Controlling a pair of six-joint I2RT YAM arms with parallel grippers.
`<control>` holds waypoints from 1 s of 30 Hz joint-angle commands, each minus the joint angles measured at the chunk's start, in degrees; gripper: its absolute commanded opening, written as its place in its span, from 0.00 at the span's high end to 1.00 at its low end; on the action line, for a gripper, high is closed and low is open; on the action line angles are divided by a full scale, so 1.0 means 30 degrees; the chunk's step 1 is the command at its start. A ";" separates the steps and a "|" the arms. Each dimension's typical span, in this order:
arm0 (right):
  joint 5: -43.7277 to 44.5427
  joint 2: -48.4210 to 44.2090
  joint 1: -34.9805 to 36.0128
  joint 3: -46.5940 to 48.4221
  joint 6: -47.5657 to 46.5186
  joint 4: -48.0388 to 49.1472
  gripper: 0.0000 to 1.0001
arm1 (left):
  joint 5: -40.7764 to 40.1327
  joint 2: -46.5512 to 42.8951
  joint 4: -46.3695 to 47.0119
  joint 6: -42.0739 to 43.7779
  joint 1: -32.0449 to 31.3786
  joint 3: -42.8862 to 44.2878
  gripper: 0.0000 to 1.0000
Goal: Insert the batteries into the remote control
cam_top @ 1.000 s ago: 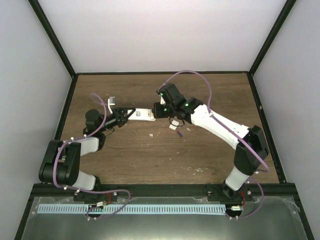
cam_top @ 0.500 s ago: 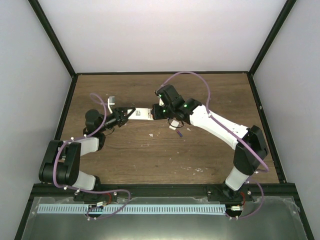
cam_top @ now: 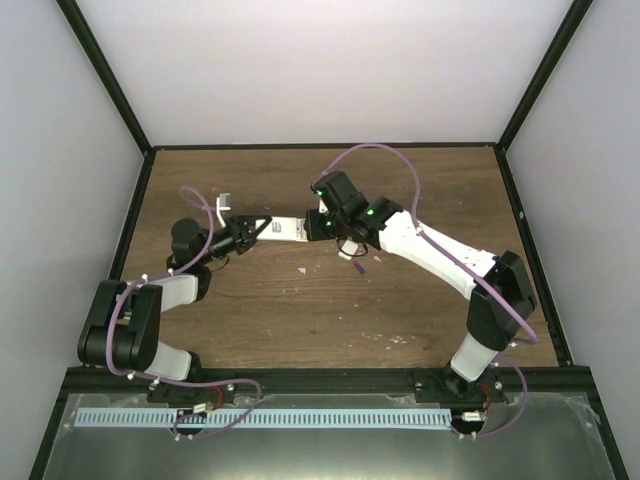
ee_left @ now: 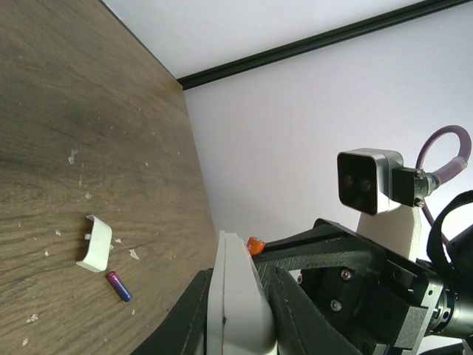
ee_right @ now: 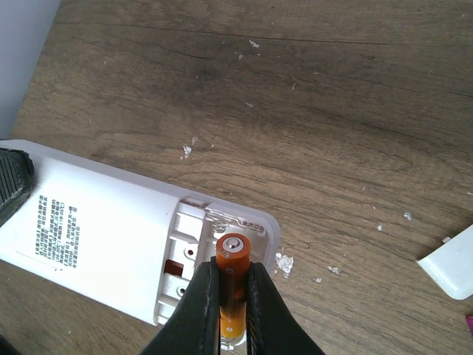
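My left gripper (cam_top: 252, 230) is shut on the label end of the white remote control (cam_top: 285, 229), held back side up well above the table. In the left wrist view the remote (ee_left: 238, 310) is edge-on between my fingers. My right gripper (cam_top: 322, 224) is shut on the orange battery (ee_right: 233, 255), which points tip first at the open battery compartment (ee_right: 194, 244) of the remote (ee_right: 96, 233). The orange tip also shows in the left wrist view (ee_left: 256, 245). The purple battery (cam_top: 358, 267) lies on the table, also seen in the left wrist view (ee_left: 118, 286).
The plain white cover piece (cam_top: 347, 254) lies beside the purple battery, and shows in both wrist views (ee_left: 96, 242) (ee_right: 451, 270). The small pale object (cam_top: 224, 200) behind the left gripper is its wrist camera. Pale wood chips (ee_right: 284, 262) dot the brown table.
My right gripper has moved a little left with the orange battery, closing onto the remote's open end. The left gripper and remote have hardly moved.
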 commanded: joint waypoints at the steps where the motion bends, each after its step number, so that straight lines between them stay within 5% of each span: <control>1: 0.0067 0.0308 0.0163 -0.0107 -0.0072 -0.0641 0.98 | -0.0281 -0.0435 0.0736 0.0389 -0.0025 0.0502 1.00; 30: -0.0062 0.0013 0.0148 0.0303 -0.0231 -0.0019 0.68 | -0.0375 -0.0326 0.1251 0.0208 -0.0023 0.0205 1.00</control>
